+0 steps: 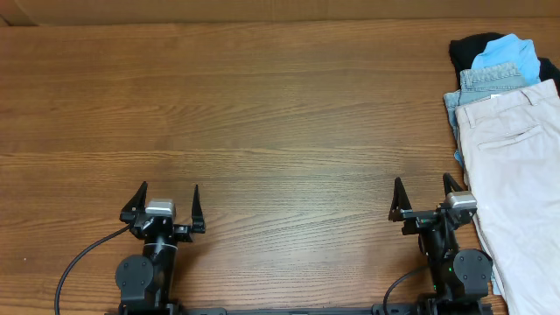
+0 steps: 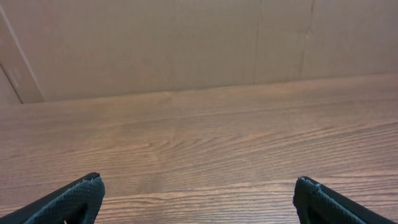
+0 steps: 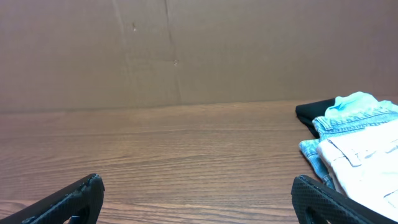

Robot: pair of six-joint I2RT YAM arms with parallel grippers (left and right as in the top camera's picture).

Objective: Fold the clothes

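Step in hand looks like the start: no garment picked or spread yet. Left gripper (image 1: pixel 169 197) and right gripper (image 1: pixel 423 194) sit at the near bench (image 1: pixel 262 114) edge, both wide open and empty. Clothes are piled at the right side: beige shorts (image 1: pixel 516 166) on top, denim shorts (image 1: pixel 494 83) under, blue garment (image 1: pixel 509 51) and black garment (image 1: pixel 468 48) at the far end. Next, probably the right arm reaches for the beige waistband and drags it to mid-bench, pinching only the top layer.
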